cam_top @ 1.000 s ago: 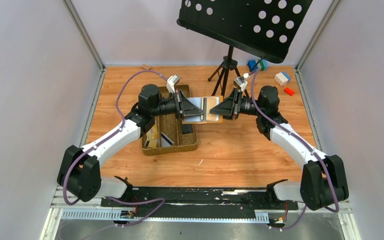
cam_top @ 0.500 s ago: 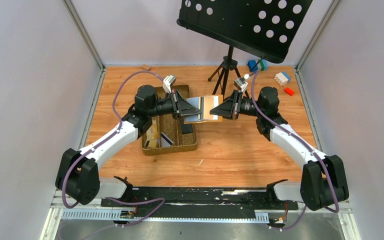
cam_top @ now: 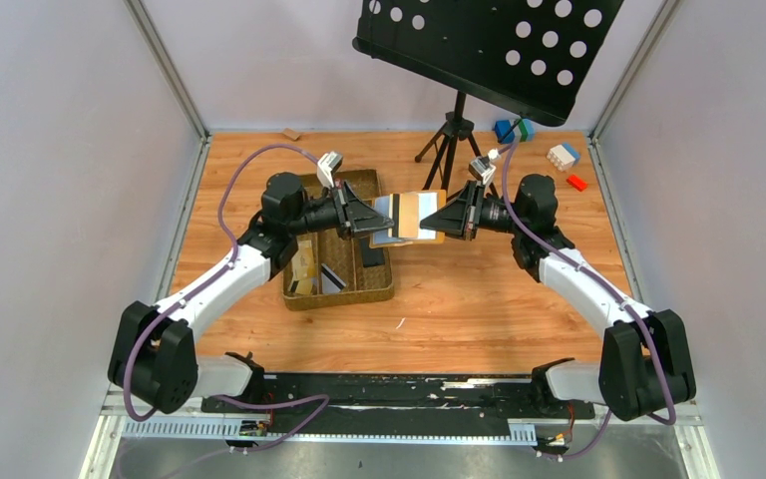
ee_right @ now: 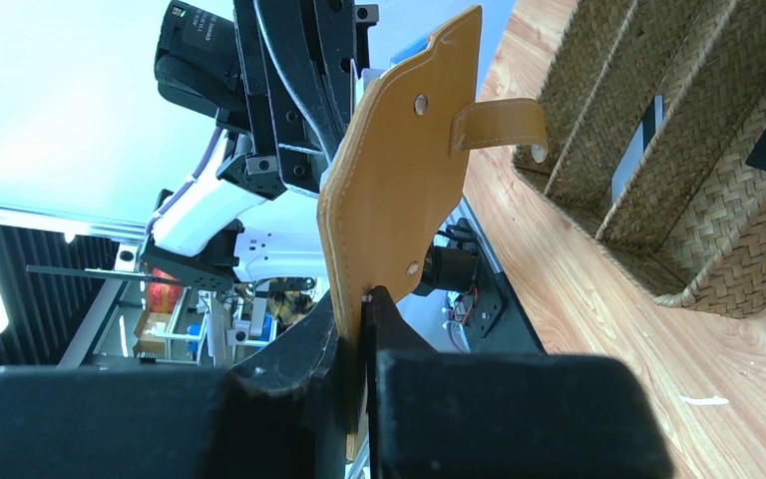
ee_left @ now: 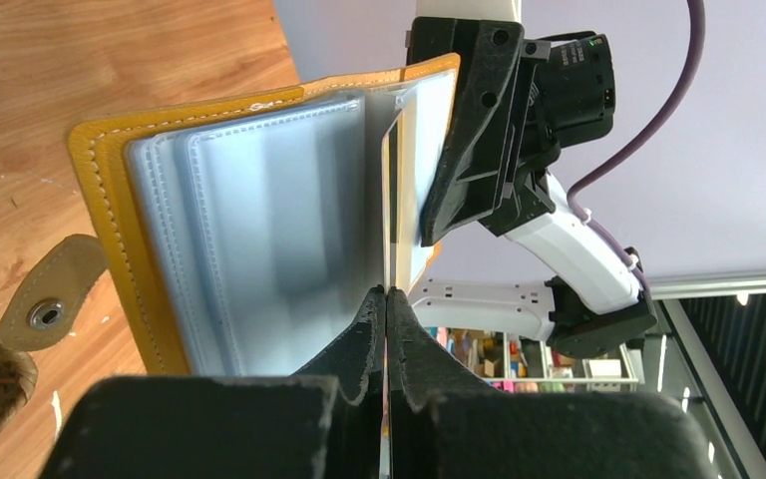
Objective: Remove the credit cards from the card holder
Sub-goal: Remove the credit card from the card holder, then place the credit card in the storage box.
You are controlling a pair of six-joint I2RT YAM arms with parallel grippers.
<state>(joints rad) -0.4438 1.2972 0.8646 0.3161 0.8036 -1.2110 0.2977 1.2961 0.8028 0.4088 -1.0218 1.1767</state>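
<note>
The mustard-yellow card holder hangs open in the air between both grippers. My right gripper is shut on its cover; the right wrist view shows the jaws pinching the leather. My left gripper is shut on a tan credit card with a dark stripe, drawn partly out of the clear sleeves. In the left wrist view the card's edge runs between my closed jaws. Other cards lie in the woven tray: tan ones, a pale one with a dark stripe and a black one.
The brown woven tray sits below my left gripper, and also shows in the right wrist view. A black music stand on a tripod stands at the back. Toy bricks lie back right. Walls close both sides.
My left gripper has pulled back to the left with the tan card, so more of the card shows outside the card holder. My right gripper has stayed almost still.
</note>
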